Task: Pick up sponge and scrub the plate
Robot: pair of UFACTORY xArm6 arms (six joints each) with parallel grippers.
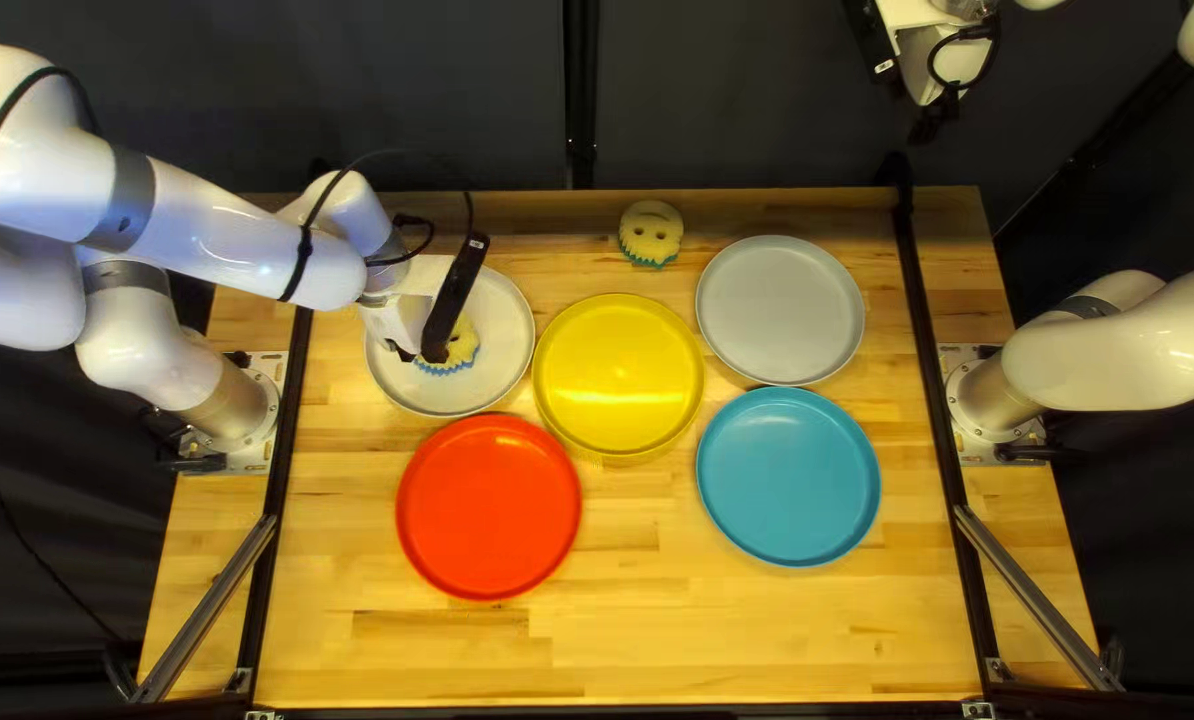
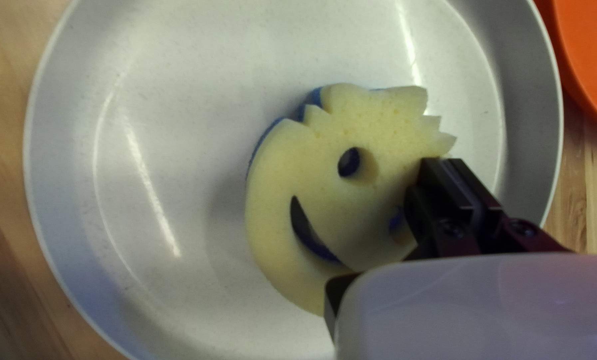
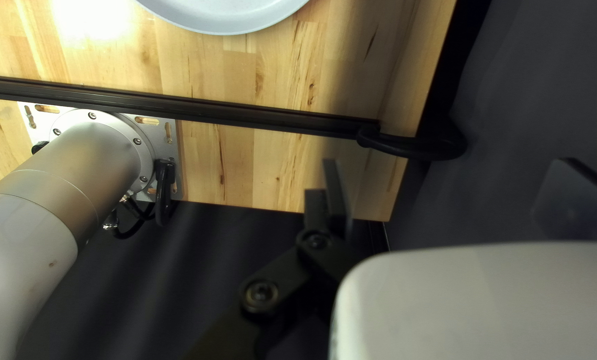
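The left gripper point(image 2: 446, 163) pinches the smiling yellow-and-blue foam sponge point(image 2: 312, 160) on the round off-white plate point(image 2: 178, 120), blue side down, presumably to scrub; the right gripper point(image 3: 446, 167), fingers spread, hangs well apart from that plate.

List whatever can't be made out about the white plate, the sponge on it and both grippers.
- Sponge, underside: turned down, left wrist view.
- Sponge, gripped edge: behind the left gripper, same view.
- White plate, patch under the sponge: covered by it, same view.
- Right gripper, fingertips: too small and dark, top left view.
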